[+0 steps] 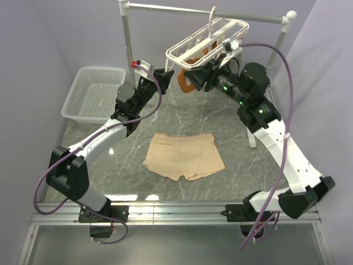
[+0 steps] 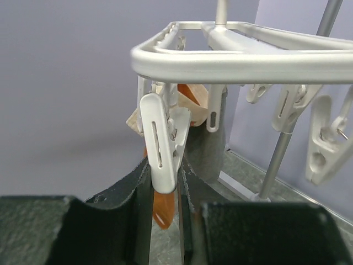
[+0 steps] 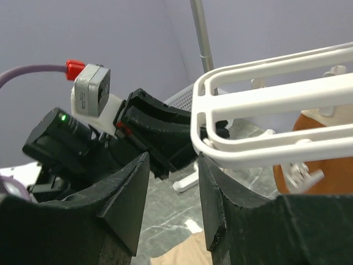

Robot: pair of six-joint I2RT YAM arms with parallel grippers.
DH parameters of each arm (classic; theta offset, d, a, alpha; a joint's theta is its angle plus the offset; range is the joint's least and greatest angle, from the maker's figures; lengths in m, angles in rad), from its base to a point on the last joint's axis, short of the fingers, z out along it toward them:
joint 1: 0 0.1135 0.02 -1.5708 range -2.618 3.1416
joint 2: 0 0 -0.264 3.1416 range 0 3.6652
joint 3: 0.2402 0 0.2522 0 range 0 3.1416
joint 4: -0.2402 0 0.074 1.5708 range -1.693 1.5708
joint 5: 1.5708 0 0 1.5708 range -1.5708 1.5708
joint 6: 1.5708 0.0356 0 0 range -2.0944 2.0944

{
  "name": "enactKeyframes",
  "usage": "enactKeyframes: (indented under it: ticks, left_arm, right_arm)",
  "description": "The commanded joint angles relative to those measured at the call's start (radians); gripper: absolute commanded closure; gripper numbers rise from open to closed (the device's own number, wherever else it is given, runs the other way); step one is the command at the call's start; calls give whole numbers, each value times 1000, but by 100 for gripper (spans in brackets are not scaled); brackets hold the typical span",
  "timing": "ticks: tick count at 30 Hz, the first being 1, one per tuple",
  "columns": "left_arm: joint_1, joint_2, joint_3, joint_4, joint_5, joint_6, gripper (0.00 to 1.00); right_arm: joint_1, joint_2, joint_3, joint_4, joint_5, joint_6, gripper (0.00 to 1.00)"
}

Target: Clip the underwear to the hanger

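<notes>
Our left claw is clenched on a smooth white plastic clip that dangles from the hanger, a white rectangular frame of rounded bars. Our right claw stands released, its dark, coarse fingers apart just beside the frame's corner. The underwear, soft beige fabric with two short legs, lies flat on the marbled grey bench, below the hanger.
</notes>
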Motion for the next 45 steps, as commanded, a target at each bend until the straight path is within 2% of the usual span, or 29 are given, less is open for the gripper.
enactKeyframes:
  ticks: [1, 3, 8, 21, 28, 45]
  left_arm:
    - [-11, -29, -13, 59, -40, -55, 100]
    - [-11, -29, -3, 60, -56, -58, 100]
    - [-13, -35, 23, 44, -54, -43, 100]
    - [-34, -53, 12, 75, -66, 115, 100]
    - [-44, -63, 3, 93, -76, 184, 100]
    - [-62, -95, -39, 115, -57, 259, 100]
  right_arm:
    - [30, 71, 134, -57, 129, 36, 52]
    - [50, 124, 191, -109, 200, 56, 53]
    - [74, 140, 224, -88, 151, 46, 53]
    - [129, 218, 334, -208, 204, 32, 44]
    - [131, 261, 365, -246, 296, 163, 34]
    - [131, 341, 428, -257, 356, 395, 33]
